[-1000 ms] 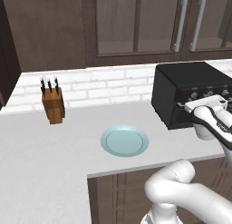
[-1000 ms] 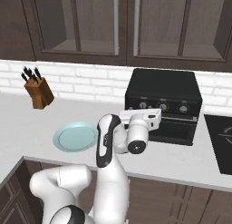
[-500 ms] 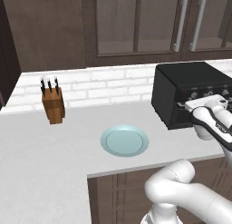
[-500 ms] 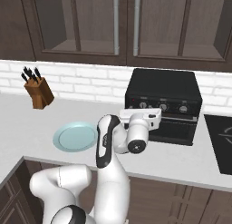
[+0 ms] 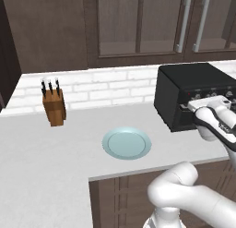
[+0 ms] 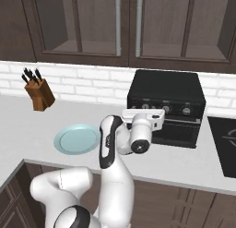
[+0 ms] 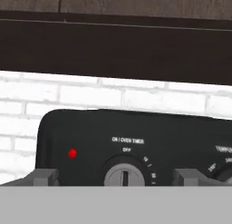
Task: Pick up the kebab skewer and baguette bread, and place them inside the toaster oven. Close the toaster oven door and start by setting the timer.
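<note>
Next to nothing has changed over the past second: the arm has kept its place at the oven front, and block, plate and oven lie where they did.

The white bench [image 5: 41, 153] runs under a white brick wall and dark cabinets with long bar handles. Toward its back left stands a brown knife block [image 5: 54, 106] (black handles poking up). Near the front edge, about midway, lies a pale blue plate [image 5: 126, 143] with nothing on it. At the right, against the wall, sits the black oven [image 6: 166, 95]; a row of knobs runs under its top, and below them is the door [image 6: 177, 130], shut. A dark cooktop [image 6: 225, 141] lies further right.

The arm rises from below the front edge, its wrist level with the knob row. The hand [image 7: 115, 177] faces the oven's left end, fingers [image 7: 45, 177] spread wide, one on each side of the timer knob [image 7: 124, 175] and holding nothing. Left of that knob glows a red lamp [image 7: 72, 153].
</note>
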